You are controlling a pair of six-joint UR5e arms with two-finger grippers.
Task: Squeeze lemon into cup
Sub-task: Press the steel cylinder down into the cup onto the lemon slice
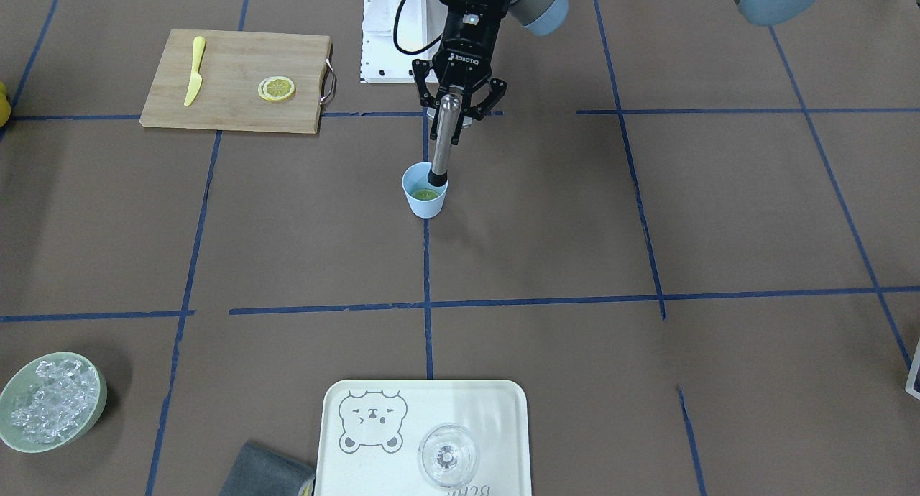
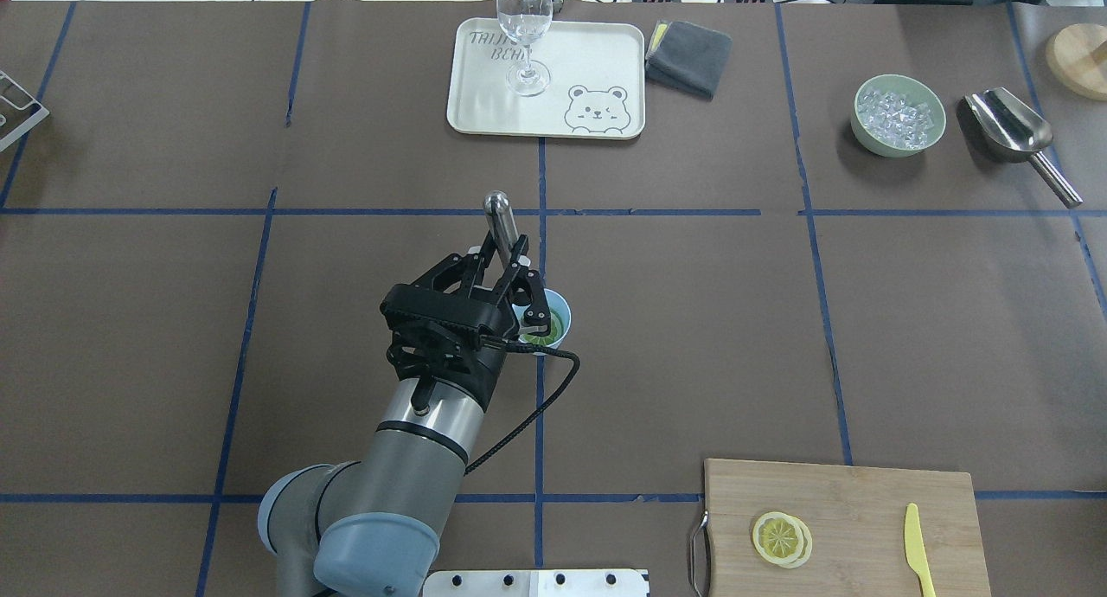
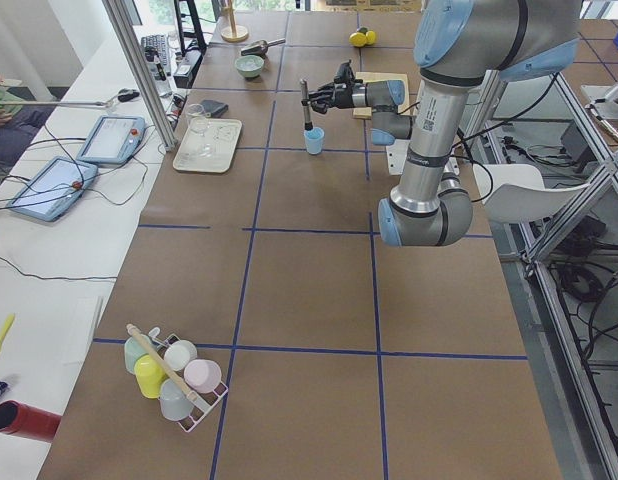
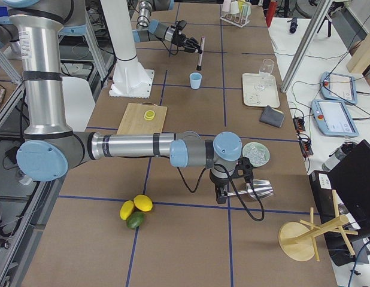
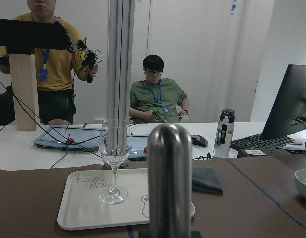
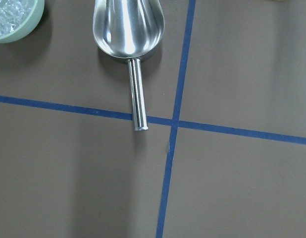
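Note:
The light-blue cup (image 1: 425,203) stands at the table's middle. Inside it lies the yellow-green lemon (image 1: 424,193), partly hidden under the black tip of a steel muddler (image 1: 440,167). My left gripper (image 1: 446,133) is shut on the muddler's shaft, above the cup and holding it nearly upright. From overhead the left gripper (image 2: 510,264) covers part of the cup (image 2: 559,306). The muddler's rounded top (image 5: 169,178) stands in the middle of the left wrist view. My right gripper (image 4: 231,190) shows only in the exterior right view, above a metal scoop (image 6: 128,25); it is open.
A wooden cutting board (image 2: 856,502) carries a thin lemon slice (image 2: 781,539) and a yellow knife (image 2: 918,547). A white tray (image 2: 484,104) holds a clear glass (image 2: 524,26), with a grey cloth (image 2: 689,55) beside it. A green bowl of ice (image 2: 898,117) sits next to the scoop.

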